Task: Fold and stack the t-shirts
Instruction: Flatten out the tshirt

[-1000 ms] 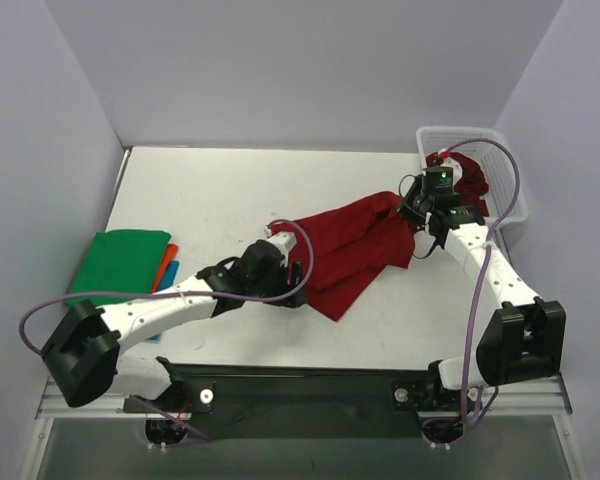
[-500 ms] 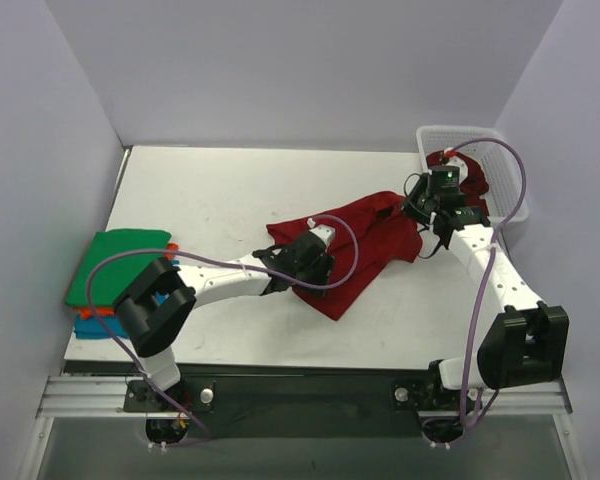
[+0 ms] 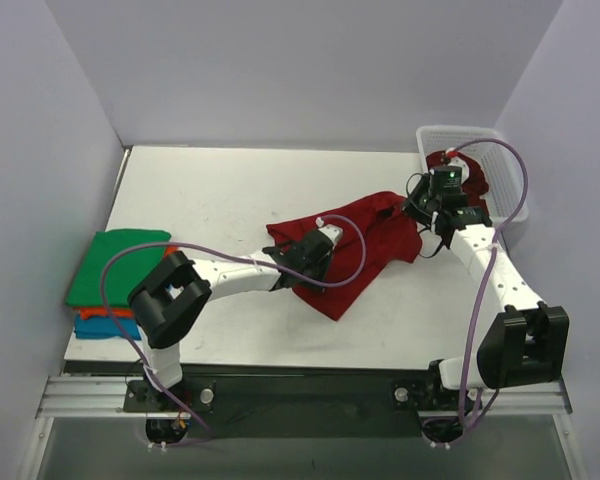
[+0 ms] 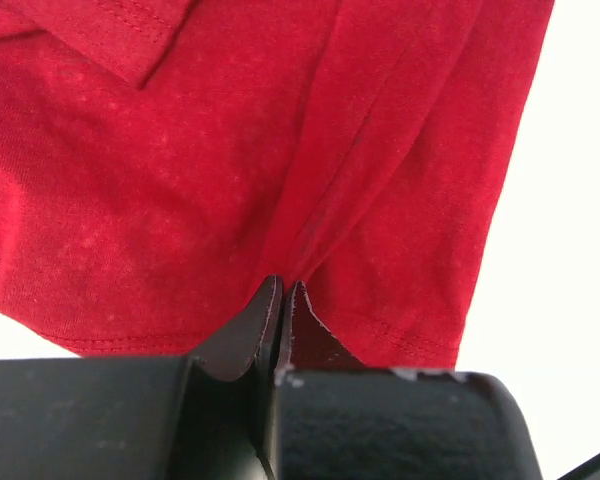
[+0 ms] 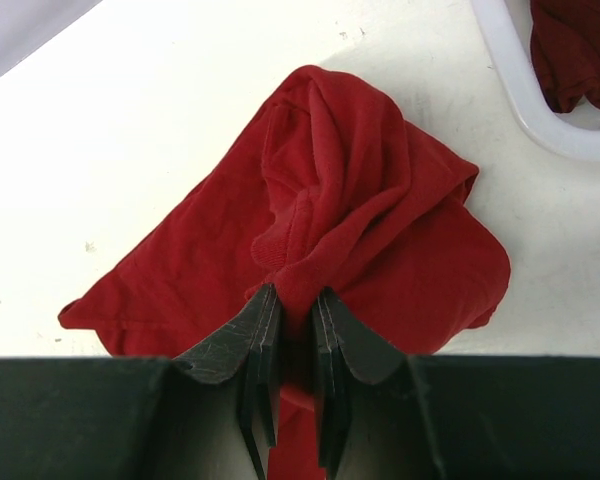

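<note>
Left claw (image 4: 283, 292) pinched tight on the hem of the dark red t-shirt (image 3: 380, 238), right claw (image 5: 295, 298) clamped on its bunched top. It's only partly lying on the surface (image 3: 200, 200), its right end held up, middle toward the right edge, and the left arm (image 3: 240, 275) hides its left end.

A white table (image 3: 230, 190) sits boxed in by plain pale lavender walls (image 3: 300, 70) under even light.
</note>
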Action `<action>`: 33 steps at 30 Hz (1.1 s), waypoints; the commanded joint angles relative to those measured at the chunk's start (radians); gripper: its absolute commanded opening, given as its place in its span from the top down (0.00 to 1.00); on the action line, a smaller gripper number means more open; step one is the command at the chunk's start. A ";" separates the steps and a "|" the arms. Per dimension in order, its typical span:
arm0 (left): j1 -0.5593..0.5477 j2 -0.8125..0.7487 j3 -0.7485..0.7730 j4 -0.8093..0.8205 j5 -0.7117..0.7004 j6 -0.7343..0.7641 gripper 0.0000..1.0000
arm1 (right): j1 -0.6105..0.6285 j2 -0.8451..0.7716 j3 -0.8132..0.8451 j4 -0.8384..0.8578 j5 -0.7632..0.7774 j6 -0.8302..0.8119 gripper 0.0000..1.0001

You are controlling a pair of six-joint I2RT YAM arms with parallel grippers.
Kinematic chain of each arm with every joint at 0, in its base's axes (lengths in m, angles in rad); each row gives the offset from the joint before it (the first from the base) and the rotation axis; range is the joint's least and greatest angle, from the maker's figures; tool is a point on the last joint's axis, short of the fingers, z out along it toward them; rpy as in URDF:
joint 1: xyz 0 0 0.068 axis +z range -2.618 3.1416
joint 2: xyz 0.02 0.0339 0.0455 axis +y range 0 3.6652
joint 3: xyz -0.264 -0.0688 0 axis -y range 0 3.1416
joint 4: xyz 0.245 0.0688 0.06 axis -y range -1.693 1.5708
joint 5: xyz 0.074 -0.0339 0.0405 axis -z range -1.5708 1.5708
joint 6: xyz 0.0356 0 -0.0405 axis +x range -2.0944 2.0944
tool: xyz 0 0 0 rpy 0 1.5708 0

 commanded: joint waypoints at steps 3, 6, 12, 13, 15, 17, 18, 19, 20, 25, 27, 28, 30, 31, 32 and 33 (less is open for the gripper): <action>0.021 -0.105 -0.005 -0.053 -0.066 -0.043 1.00 | -0.017 -0.033 0.008 -0.033 0.001 0.010 1.00; 0.097 -0.255 -0.071 -0.128 -0.117 -0.112 1.00 | -0.023 -0.056 -0.016 -0.054 0.010 0.025 1.00; 0.369 -0.624 -0.210 -0.253 -0.091 -0.226 1.00 | -0.046 -0.119 -0.117 -0.070 -0.050 0.101 0.94; 0.392 -0.700 -0.223 -0.260 -0.093 -0.232 1.00 | -0.054 -0.139 -0.160 -0.070 -0.071 0.109 0.91; 0.409 -0.762 -0.261 -0.267 -0.077 -0.254 1.00 | -0.061 -0.159 -0.214 -0.068 -0.079 0.119 0.84; 0.411 -0.819 -0.302 -0.261 -0.042 -0.266 1.00 | -0.063 -0.198 -0.288 -0.067 -0.079 0.117 0.70; 0.411 -0.831 -0.316 -0.259 -0.036 -0.274 1.00 | -0.061 -0.223 -0.309 -0.067 -0.079 0.117 0.67; 0.411 -0.840 -0.329 -0.261 -0.030 -0.278 1.00 | -0.048 -0.237 -0.335 -0.064 -0.084 0.117 0.62; 0.412 -0.843 -0.339 -0.256 -0.024 -0.281 1.00 | -0.038 -0.250 -0.375 -0.059 -0.090 0.111 0.60; 0.417 -0.859 -0.389 -0.253 -0.033 -0.298 1.00 | 0.027 -0.334 -0.461 -0.104 0.027 0.106 0.36; 0.421 -0.869 -0.396 -0.251 -0.034 -0.306 1.00 | 0.057 -0.363 -0.478 -0.125 0.104 0.106 0.31; 0.427 -0.871 -0.396 -0.253 -0.033 -0.306 1.00 | 0.067 -0.369 -0.480 -0.139 0.135 0.106 0.30; 0.431 -0.879 -0.398 -0.251 -0.028 -0.304 1.00 | 0.083 -0.388 -0.472 -0.157 0.165 0.105 0.29; 0.431 -0.882 -0.396 -0.253 -0.028 -0.304 1.00 | 0.090 -0.392 -0.464 -0.168 0.177 0.106 0.30; 0.435 -0.883 -0.396 -0.254 -0.025 -0.303 1.00 | 0.100 -0.397 -0.457 -0.189 0.198 0.105 0.30; 0.438 -0.883 -0.395 -0.257 -0.022 -0.303 1.00 | 0.122 -0.400 -0.449 -0.202 0.256 0.106 0.30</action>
